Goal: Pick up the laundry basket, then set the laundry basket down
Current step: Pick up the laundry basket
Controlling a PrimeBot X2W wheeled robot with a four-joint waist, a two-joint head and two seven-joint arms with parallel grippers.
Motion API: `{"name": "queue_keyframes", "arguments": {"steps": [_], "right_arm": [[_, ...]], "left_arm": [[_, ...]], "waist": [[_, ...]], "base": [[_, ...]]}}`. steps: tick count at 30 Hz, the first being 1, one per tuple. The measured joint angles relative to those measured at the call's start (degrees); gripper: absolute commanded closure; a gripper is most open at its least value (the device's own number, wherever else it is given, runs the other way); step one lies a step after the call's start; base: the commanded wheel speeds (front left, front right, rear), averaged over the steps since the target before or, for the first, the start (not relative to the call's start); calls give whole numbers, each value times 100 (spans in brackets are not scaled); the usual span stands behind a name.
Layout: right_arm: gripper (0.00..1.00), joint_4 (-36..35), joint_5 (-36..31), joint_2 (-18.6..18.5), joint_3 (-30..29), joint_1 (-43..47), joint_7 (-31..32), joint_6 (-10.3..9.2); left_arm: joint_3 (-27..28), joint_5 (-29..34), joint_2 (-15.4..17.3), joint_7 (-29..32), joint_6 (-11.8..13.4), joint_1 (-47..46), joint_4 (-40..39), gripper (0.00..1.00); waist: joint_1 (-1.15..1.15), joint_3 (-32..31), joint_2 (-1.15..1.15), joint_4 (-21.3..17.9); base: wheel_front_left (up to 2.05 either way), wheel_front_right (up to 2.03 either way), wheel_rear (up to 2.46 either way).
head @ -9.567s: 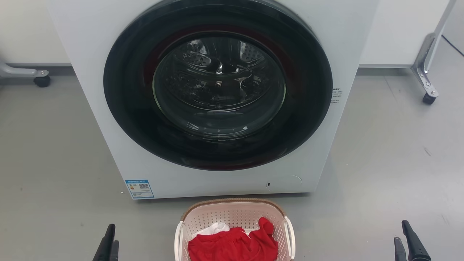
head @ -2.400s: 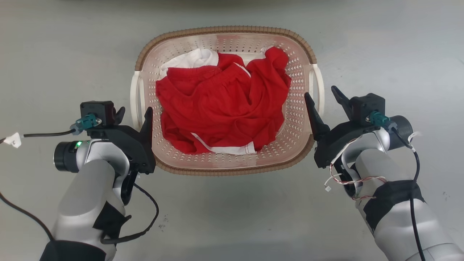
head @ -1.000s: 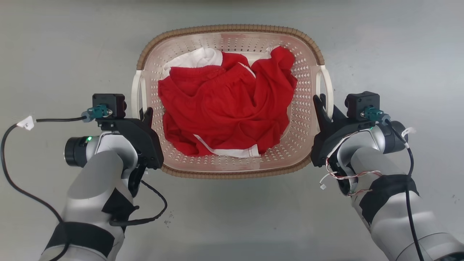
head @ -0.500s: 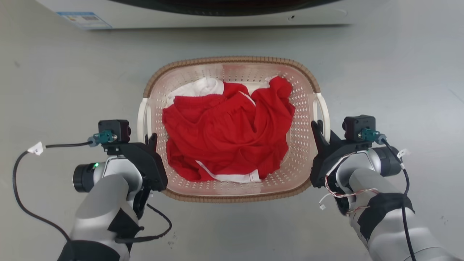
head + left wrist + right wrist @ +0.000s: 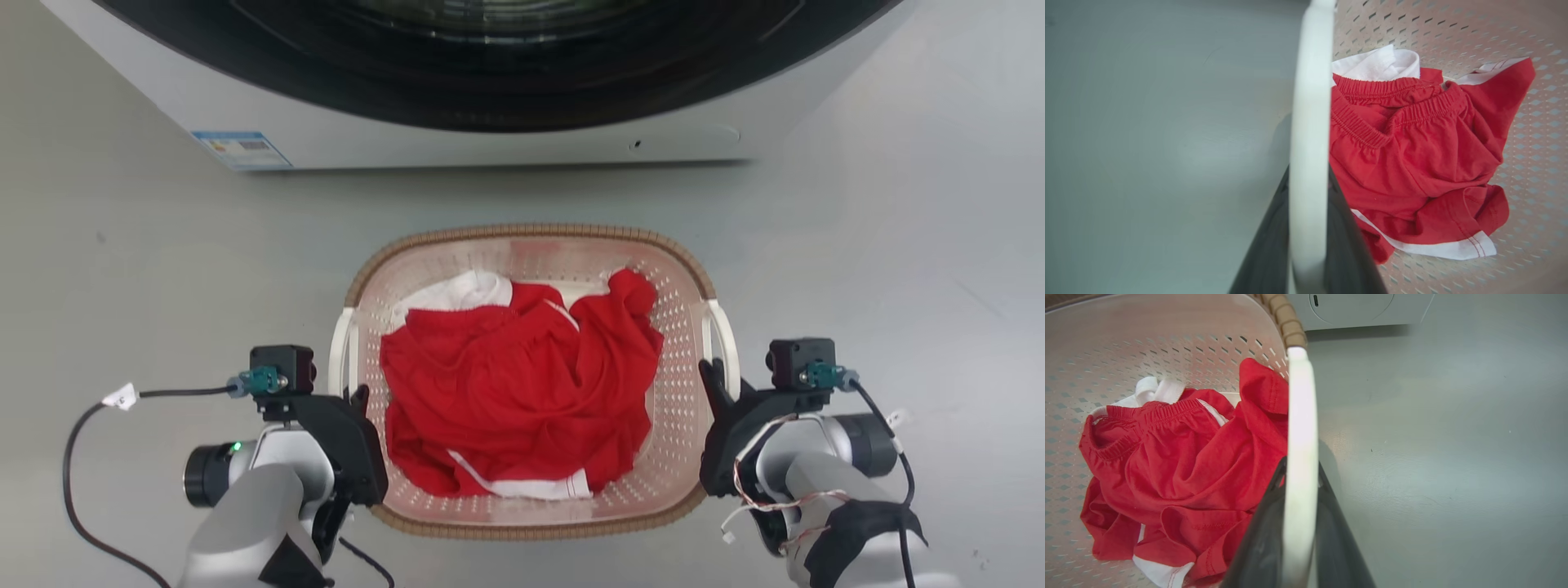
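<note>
1. Pinkish-beige perforated plastic laundry basket (image 5: 682, 327) with a brown woven-look rim, over grey floor (image 5: 163, 269). It is near the front of a white front-load washer (image 5: 490, 143), with a strip of floor between. Resting or lifted: cannot tell.
2. Left gripper (image 5: 352, 397) is clamped on the basket's white left handle (image 5: 344, 351). In the left wrist view its dark fingers (image 5: 1265, 253) sit one on each side of that handle (image 5: 1310, 134), pinched narrow against it.
3. Right gripper (image 5: 722, 380) grips the white right handle (image 5: 729, 343) the same way. In the right wrist view the fingers (image 5: 1255, 547) flank the handle bar (image 5: 1300, 428), closed tight on it.
4. Red shorts (image 5: 522, 392) with an elastic waistband and white trim lie crumpled inside the basket and cover most of the bottom.
5. White garment (image 5: 457, 291) is partly tucked under the red shorts at the far left corner.
6. Washer's dark round door (image 5: 490, 65) is cut off by the top edge of the head view. Blue label (image 5: 241, 149) is at the lower left of the front panel.
7. Black cable (image 5: 72, 457) with a white tag (image 5: 121, 397) loops out to the left of the left wrist.
</note>
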Motion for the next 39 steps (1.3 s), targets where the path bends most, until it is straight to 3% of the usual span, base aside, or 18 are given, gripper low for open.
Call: {"name": "queue_keyframes", "arguments": {"steps": [23, 39], "right_arm": [[100, 32, 744, 44, 475, 1223, 884, 58], [100, 4, 1149, 42, 758, 1773, 1507, 57]], "left_arm": [[-201, -246, -22, 744, -1, 1287, 48, 100], [-348, -632, 1, 1432, 0, 1844, 64, 100]], "waist": [[0, -1787, 0, -50], [0, -2696, 0, -111]], "base": [[0, 0, 0], [0, 0, 0]]}}
